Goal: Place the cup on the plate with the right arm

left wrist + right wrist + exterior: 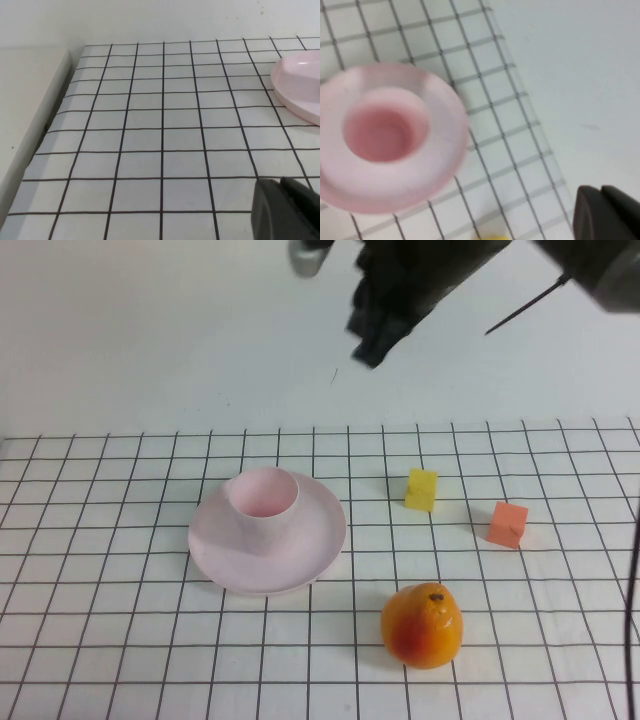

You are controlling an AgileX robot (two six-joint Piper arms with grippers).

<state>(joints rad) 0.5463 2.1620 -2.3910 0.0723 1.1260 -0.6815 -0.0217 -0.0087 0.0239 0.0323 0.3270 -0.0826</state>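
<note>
Toward the far edge of the desk [120,660], left of its middle, the cup [264,508] stands upright and mouth-up on the plate [320,540], seated a little toward the plate's far-left side rather than dead centre. From how things lie, the placement looks done.

The right claw [375,345] hangs high above the far edge of the desk, well clear of the cup, its fingers closed on nothing. In its own wrist view only a dark finger tip [607,212] shows, with the cup and plate to the upper left of it.

The left claw [285,212] sits low near the left side of the desk, only a dark corner of it visible; it is closed.

What might go wrong now is mostly on the way out. The thin black cable [525,305] trails from the right arm, and a low or sideways sweep could drag it or the claw across the light cup and tip it off the plate. Nearer the right edge lie a yellow block [421,489], an orange-red block [507,523] and an orange fruit [422,625]; a low retreat on that side could knock them.
</note>
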